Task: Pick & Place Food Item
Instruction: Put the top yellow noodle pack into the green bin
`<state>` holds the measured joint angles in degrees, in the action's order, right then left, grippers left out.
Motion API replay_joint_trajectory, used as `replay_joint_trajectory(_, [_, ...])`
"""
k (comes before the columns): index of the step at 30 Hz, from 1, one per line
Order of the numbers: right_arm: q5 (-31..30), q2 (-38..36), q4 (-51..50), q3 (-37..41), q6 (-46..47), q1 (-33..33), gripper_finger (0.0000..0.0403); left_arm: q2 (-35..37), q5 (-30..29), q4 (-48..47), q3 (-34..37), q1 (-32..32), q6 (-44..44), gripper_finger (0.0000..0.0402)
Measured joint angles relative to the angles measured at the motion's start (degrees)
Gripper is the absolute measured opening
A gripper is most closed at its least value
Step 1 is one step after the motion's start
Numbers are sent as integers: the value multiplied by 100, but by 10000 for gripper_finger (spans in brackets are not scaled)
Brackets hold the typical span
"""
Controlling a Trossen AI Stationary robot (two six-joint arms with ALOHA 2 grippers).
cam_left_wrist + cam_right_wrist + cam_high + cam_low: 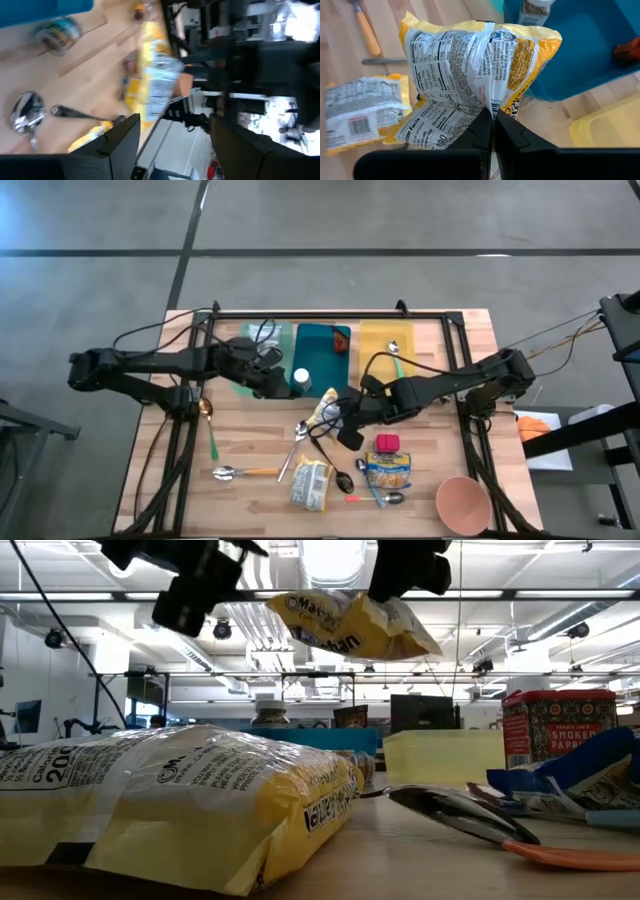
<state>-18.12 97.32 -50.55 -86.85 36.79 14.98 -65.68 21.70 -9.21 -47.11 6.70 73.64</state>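
The right gripper (492,127) is fully closed on the back seam of a yellow snack bag (480,80), holding it clear of the table (250,435), near the teal bin (322,355). In the low view the bag's long axis runs roughly level. The left gripper (172,137) stands partly open, holding nothing, beside the teal bin.

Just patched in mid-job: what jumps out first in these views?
The right claw is shut on a yellow food packet, holding it in the air above the table's middle. A second yellow packet lies on the wooden table near its front edge. The left claw hangs open beside the teal bin.
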Motion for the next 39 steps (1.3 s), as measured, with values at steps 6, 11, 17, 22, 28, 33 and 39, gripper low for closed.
replay_joint_trajectory(6, [-8,-127,44,0,-87,-9,8,-420,44,39,-2,-6,204,240])
replay_joint_trajectory(11, [-10,-173,150,-2,-88,-37,8,-715,39,107,-2,-6,265,240])
replay_joint_trajectory(17, [-8,-171,322,-2,-124,-82,8,-884,23,194,-4,-6,368,240])
replay_joint_trajectory(22, [-10,-164,330,-2,-124,-107,8,-860,27,200,-4,-2,383,240])
replay_joint_trajectory(28, [-8,-160,337,-2,-159,-103,8,-845,69,512,-17,-2,156,258])
replay_joint_trajectory(33, [-8,-160,385,-2,-253,-116,8,-845,107,714,-19,-6,114,321])
replay_joint_trajectory(39, [-147,-158,519,-2,-268,-163,8,-845,113,708,-20,-6,198,384])
